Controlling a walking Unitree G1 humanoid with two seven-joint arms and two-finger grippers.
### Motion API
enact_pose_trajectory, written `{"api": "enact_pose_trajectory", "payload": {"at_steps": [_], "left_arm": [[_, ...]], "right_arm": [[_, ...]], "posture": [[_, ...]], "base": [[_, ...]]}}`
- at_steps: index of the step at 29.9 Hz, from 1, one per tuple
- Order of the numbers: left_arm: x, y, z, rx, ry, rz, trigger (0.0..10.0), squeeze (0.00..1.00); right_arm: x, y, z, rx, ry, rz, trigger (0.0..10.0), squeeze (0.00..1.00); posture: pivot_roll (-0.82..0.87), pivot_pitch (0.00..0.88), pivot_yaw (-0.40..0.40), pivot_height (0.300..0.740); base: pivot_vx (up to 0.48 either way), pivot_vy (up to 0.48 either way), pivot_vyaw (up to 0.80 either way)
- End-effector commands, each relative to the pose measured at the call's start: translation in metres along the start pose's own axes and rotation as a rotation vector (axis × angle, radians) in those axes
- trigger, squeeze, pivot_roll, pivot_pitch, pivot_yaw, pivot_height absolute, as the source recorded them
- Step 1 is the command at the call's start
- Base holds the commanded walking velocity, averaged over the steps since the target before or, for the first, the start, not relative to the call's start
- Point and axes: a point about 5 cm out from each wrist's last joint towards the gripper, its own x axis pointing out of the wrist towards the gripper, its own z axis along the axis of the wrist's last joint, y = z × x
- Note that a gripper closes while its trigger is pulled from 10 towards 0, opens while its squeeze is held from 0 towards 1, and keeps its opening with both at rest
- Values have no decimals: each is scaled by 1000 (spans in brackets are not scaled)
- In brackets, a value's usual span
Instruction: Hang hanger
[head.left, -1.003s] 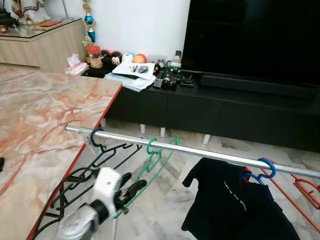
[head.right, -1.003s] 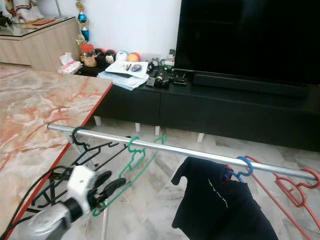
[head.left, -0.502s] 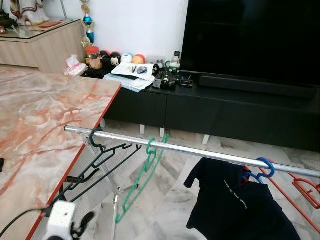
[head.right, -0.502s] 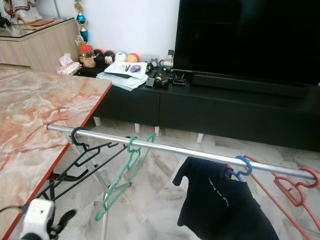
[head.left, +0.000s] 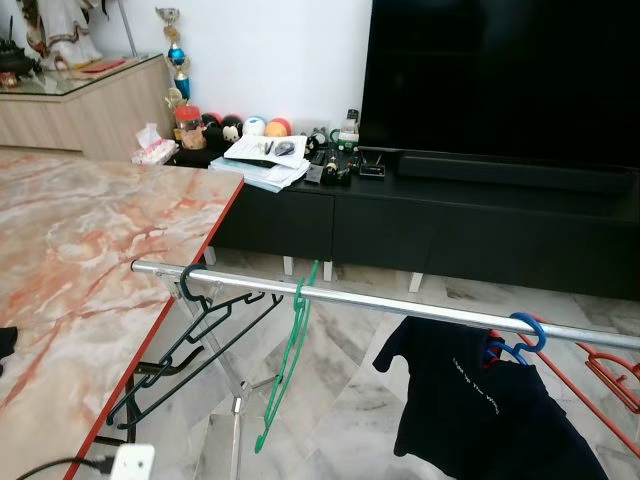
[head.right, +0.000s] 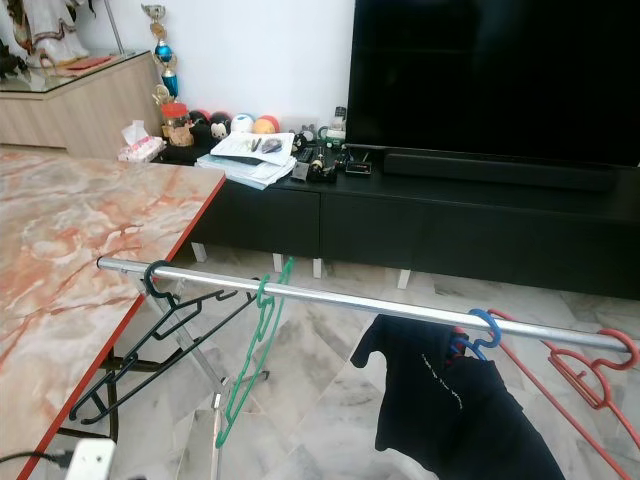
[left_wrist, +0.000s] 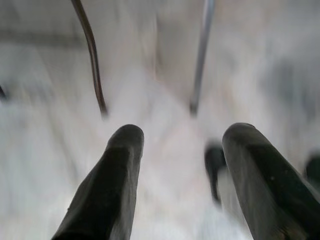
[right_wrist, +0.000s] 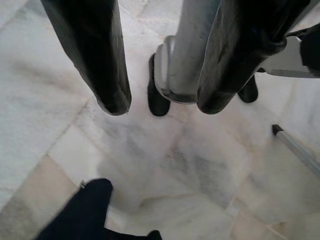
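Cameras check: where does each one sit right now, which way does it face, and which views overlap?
Left eye: on the head, looking forward and down at the rail with the green hanger.
Right eye: beside it, same rail, hanger and dark shirt.
Left wrist: blurred, looking along the open left gripper at the floor.
Right wrist: looking down past the open right gripper at marble floor.

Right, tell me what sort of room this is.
Most likely a home living room. A large dark television stands on a long black TV cabinet, a marble-patterned table stands on the left, and a metal clothes rail with hangers stands on the marble floor.
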Motion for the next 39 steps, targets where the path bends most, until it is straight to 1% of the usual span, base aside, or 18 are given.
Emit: {"api": "enact_pose_trajectory", "payload": {"at_steps": [1,2,4,6,9,11,12,13,14,20,24,27,39], "left_arm": [[-1,0,-14,18,69,3,10000,0],[0,-2,-12,43,63,-8,10000,0],[1,-5,-9,65,47,-23,10000,0],[2,-2,-2,109,20,-13,10000,0],[3,-2,-1,101,16,-30,10000,0],[3,-3,-2,124,26,-41,10000,0],[3,-6,-5,187,47,-57,10000,0],[3,-6,-5,187,47,-57,10000,0],[2,-8,-9,216,62,-63,10000,0],[0,-7,-23,152,90,-48,10000,0],[-1,-10,-26,155,97,-55,10000,0],[-1,-11,-25,153,93,-58,10000,0],[-1,-12,-25,145,90,-65,10000,0]], "right_arm": [[0,1,1,22,-12,-4,10000,0],[0,1,1,30,-16,-6,10000,0],[0,1,1,29,-17,-7,10000,0],[0,1,2,10,-11,-6,10000,0],[0,1,2,12,-12,-3,10000,0],[0,1,2,13,-12,-2,10000,0],[0,1,2,12,-13,0,10000,0],[0,1,2,12,-13,0,10000,0],[0,2,2,14,-14,2,10000,0],[0,1,2,19,-17,-7,10000,0],[0,-1,1,19,-17,-12,10000,0],[0,-1,1,18,-17,-12,10000,0],[0,-1,1,11,-16,-12,10000,0]], "posture": [[17,0,-4,740],[23,0,-4,740],[26,0,-6,740],[39,0,-14,740],[41,0,-15,740],[38,0,-12,740],[36,0,-10,740],[36,0,-10,740],[34,0,-9,740],[33,0,-14,740],[28,0,-15,740],[27,0,-14,740],[22,0,-12,740]], "base": [[0,0,0],[0,0,0],[0,0,0],[0,0,0],[0,0,0],[0,0,0],[0,0,0],[0,0,0],[0,0,0],[0,0,0],[0,0,0],[0,0,0],[-293,0,0]]}}
